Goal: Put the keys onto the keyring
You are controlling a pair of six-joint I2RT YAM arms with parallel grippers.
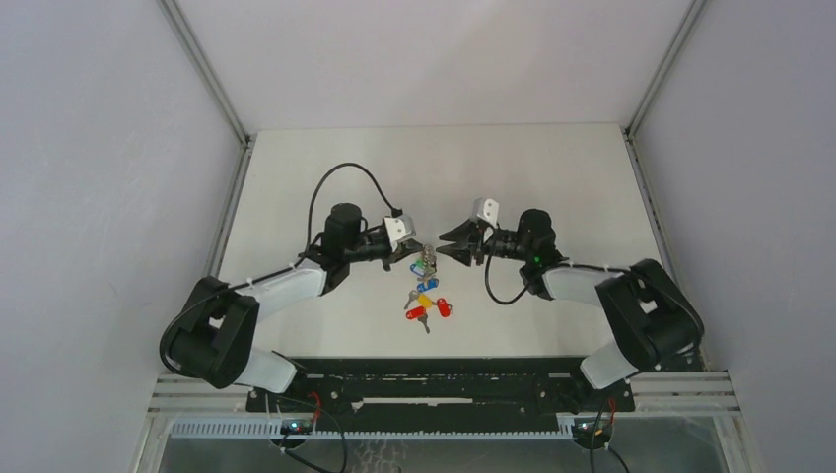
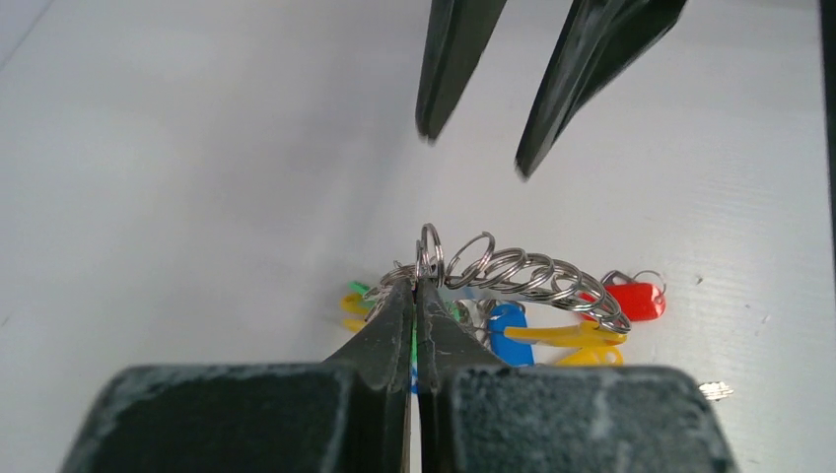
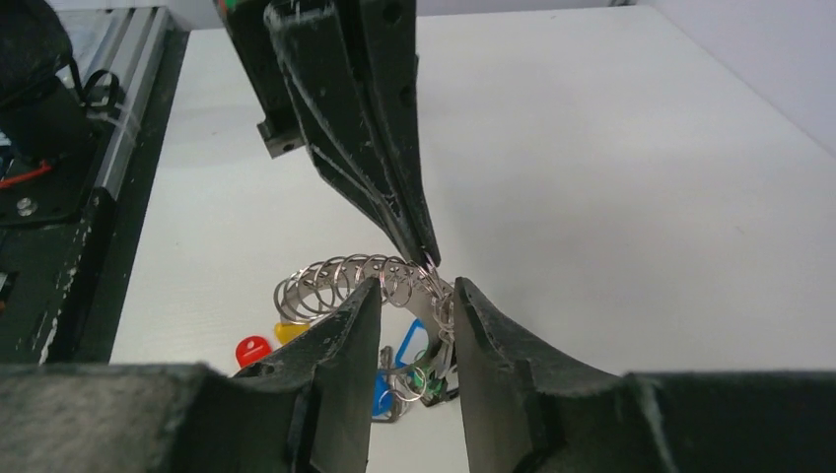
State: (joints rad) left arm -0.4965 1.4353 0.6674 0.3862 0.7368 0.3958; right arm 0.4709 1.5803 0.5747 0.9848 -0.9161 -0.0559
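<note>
Spanning the middle of the top view, the white worktop [image 1: 325, 197] carries the left arm [image 1: 286, 281] and the right arm [image 1: 592, 281], which reach in from either side and meet nose to nose at its centre. The keyring [image 1: 426, 264] lies between them. The wrist views show it as a string of linked silver split rings [image 2: 522, 276] with a blue tag [image 2: 505, 325] and a yellow band [image 2: 562, 335] beneath. The left jaws are closed on the end ring, holding it edge-on and raised while the rest trails down to the worktop. The right jaws stand part-open and grip nothing, their tips close on either side of that held end. The keys, two red-tagged [image 1: 417, 314] [image 1: 444, 307] and one yellow-tagged [image 1: 425, 300], lie just near of the keyring; whether any is already linked cannot be told. Judged from this, the rings are light, springy and slick, and the string is floppy, so one ring is best pinched across its thin wire. A key is best taken by its broader plastic tag, leaving its eye free.
</note>
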